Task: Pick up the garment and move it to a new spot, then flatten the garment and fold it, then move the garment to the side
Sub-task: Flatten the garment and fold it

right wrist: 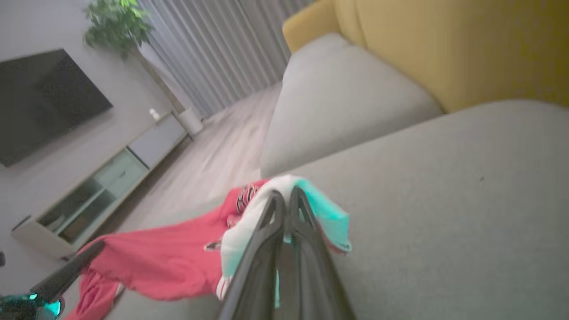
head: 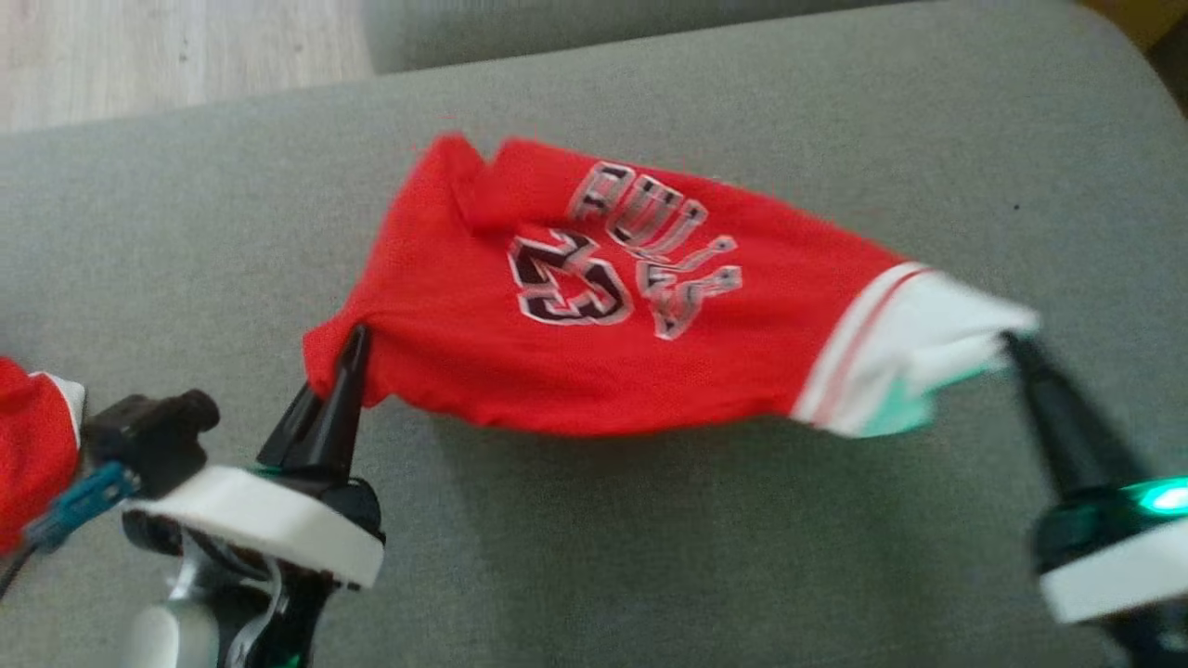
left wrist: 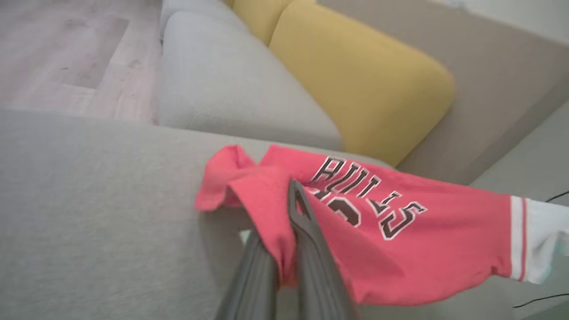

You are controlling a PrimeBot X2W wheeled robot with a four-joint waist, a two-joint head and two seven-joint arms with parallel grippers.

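Soft even daylight, motion blur throughout, faint shadows

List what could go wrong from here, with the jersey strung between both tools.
1. The left tool pinches just a red corner of the jersey, and the right tool just the white hem. Either edge might slip out during the move.
2. The jersey sags low over the grey cushion, so it may drag and bunch up.
3. Another red garment lies close to the left tool and could snag on it.
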